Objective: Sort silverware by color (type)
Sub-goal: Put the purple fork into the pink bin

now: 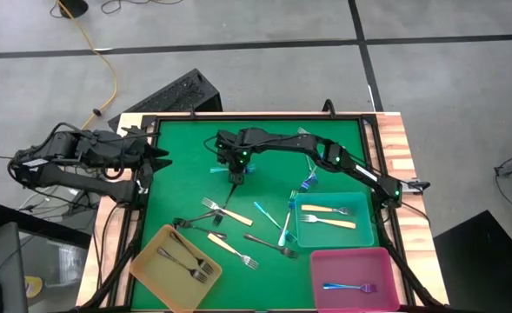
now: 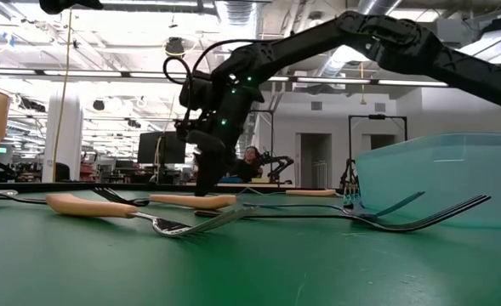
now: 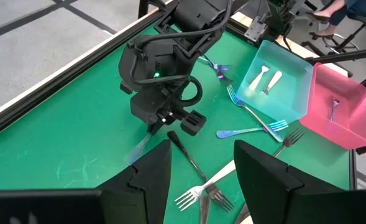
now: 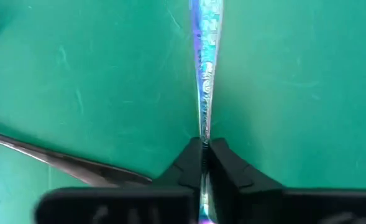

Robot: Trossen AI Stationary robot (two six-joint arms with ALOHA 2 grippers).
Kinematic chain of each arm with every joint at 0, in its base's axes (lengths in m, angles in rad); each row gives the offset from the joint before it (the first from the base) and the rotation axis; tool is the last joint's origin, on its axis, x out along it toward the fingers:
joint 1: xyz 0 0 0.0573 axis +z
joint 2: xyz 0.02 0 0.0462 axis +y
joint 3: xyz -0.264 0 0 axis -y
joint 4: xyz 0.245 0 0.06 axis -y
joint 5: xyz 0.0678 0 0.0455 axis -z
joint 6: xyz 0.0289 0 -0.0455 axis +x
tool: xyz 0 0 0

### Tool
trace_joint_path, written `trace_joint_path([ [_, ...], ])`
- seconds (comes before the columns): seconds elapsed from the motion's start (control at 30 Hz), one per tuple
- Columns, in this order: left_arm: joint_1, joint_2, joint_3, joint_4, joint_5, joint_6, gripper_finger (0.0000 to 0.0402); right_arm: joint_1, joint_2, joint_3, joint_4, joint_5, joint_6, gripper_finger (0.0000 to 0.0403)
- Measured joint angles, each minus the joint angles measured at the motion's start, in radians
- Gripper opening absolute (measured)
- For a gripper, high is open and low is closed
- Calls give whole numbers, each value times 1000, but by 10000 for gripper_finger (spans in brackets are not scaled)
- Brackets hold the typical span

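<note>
My right gripper [image 1: 235, 176] reaches down onto the green mat at the table's far middle and is shut on an iridescent blue-purple fork [image 4: 206, 68]. A dark-grey fork [image 3: 186, 155] lies just beside it. More silverware lies loose on the mat: cream-handled forks [image 1: 225, 211], iridescent forks [image 1: 283, 224] and dark-grey forks [image 1: 269, 243]. My left gripper [image 3: 201, 180] waits open above the table's left edge, with nothing between its fingers. My right gripper pinches the narrow part of the iridescent fork's stem [image 4: 205, 127] between its two fingertips [image 4: 189, 158], which sit one on each side of the stem. The fingers come steeply from above, pointing down. The fork seems to lie flat on the mat.
A yellow tray [image 1: 151, 254] at the near left holds dark-grey forks. A teal tray [image 1: 364, 233] at the right holds two cream-handled forks, and a pink tray [image 1: 325, 265] at the near right holds one iridescent fork. A raised black frame [image 1: 256, 117] rims the mat.
</note>
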Motion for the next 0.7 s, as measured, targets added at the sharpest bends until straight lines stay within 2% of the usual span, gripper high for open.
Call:
trace_joint_path([
  [0.07, 0, 0, 0, 0, 0, 0, 158, 0, 0, 0, -12, 0, 8, 19],
  [0.43, 0, 0, 0, 0, -1, 0, 158, -1, -35, -7, -46, 0, 83, 19],
  [0.7, 0, 0, 0, 0, -2, 0, 158, -27, -139, -6, -51, -19, 107, 19],
])
